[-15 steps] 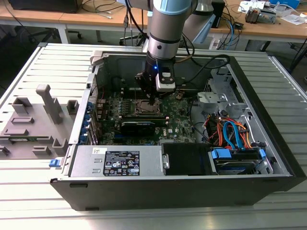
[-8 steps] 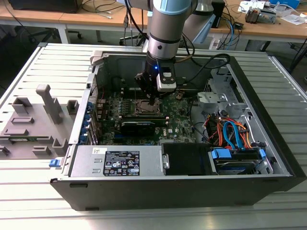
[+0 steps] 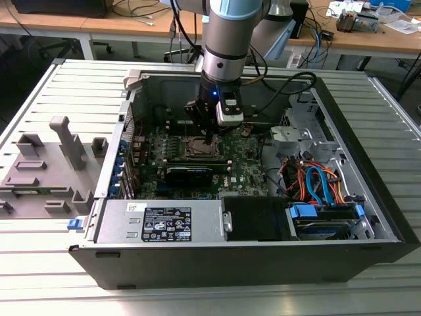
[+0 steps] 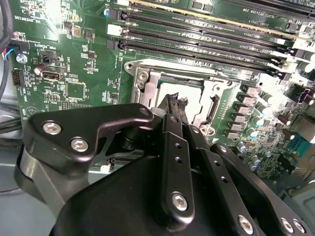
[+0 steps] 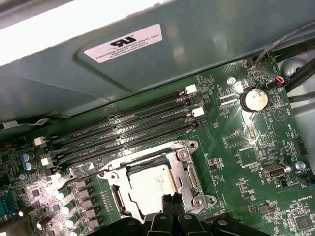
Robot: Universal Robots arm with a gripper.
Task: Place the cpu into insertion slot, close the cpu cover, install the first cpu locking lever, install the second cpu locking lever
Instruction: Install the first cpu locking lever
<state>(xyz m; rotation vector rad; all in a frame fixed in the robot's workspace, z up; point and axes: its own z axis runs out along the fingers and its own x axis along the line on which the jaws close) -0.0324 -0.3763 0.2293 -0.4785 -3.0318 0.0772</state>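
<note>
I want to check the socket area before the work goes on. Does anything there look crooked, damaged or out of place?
Nothing stands out. The cpu lies flat and square in the insertion slot, and the cpu cover frames it evenly. The gripper sits at the socket's edge. The board around shows no damage.

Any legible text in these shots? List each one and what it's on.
White sticker on the case wall: printed lines, too small to quote reliably.
Black label on the power supply: print too small to read.
Motherboard: tiny white lettering, mostly too small to quote, but one marking reads "OVERRIDE".
Small white sticker beside the black label: print too small to read.
</note>
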